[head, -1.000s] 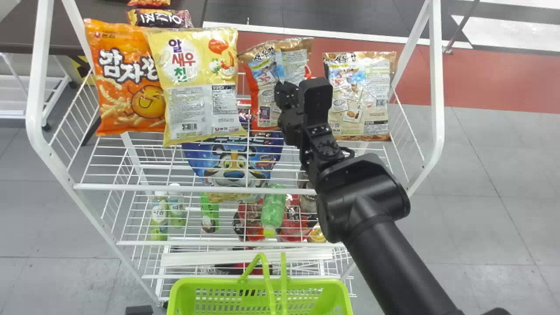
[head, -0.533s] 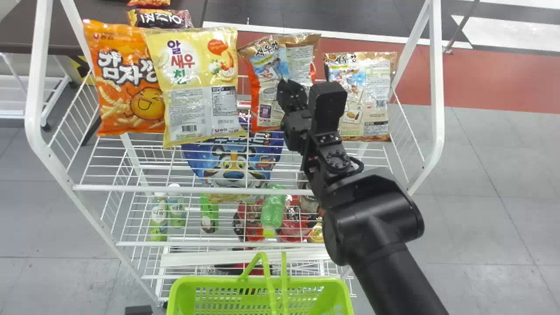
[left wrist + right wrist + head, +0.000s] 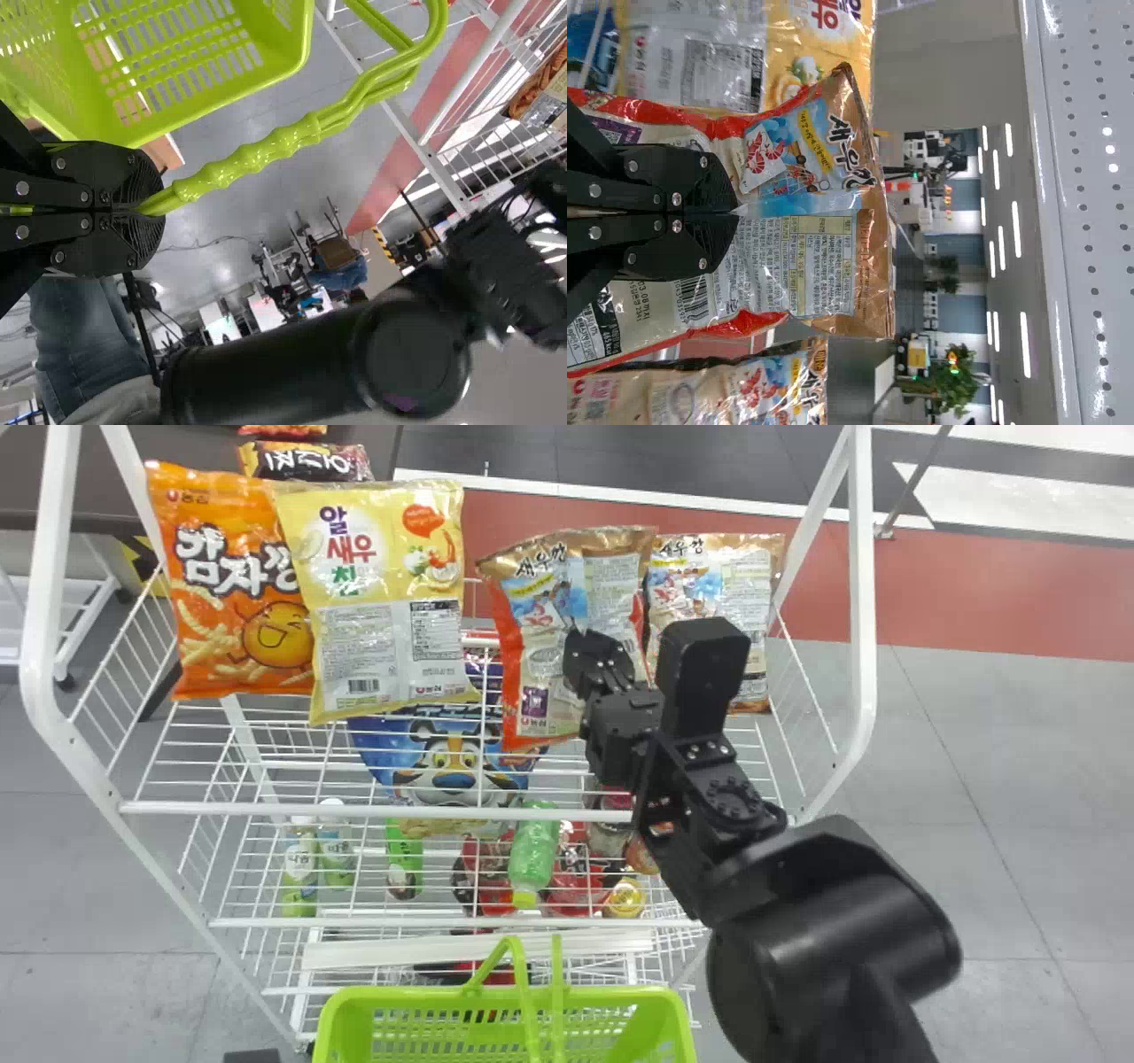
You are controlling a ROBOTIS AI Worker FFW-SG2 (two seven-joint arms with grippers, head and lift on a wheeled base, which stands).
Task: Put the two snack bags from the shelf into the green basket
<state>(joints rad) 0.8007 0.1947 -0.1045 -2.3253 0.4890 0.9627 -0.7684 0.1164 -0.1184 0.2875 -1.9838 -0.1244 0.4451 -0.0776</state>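
In the head view my right gripper (image 3: 592,657) is over the front of a brown-and-red snack bag (image 3: 540,602), which hangs tilted above the wire shelf. The right wrist view has my right gripper (image 3: 735,212) shut on the middle of that bag (image 3: 824,266). A second bag of the same kind (image 3: 753,593) stands on the shelf just right of it. The green basket (image 3: 399,996) is at the bottom of the head view. My left gripper (image 3: 151,210), in the left wrist view, is shut on the handle of the basket (image 3: 213,106).
On the top shelf (image 3: 399,811) an orange bag (image 3: 239,593) and a yellow bag (image 3: 381,602) stand at the left. A blue bag (image 3: 452,766), a green bottle (image 3: 535,850) and small drinks (image 3: 299,868) are lower down. White posts (image 3: 861,602) flank the rack.
The held bag has come up and toward the robot with my right gripper, its lower edge now lower in the head view. The right arm's elbow has swung right. The whole scene has shifted slightly left.
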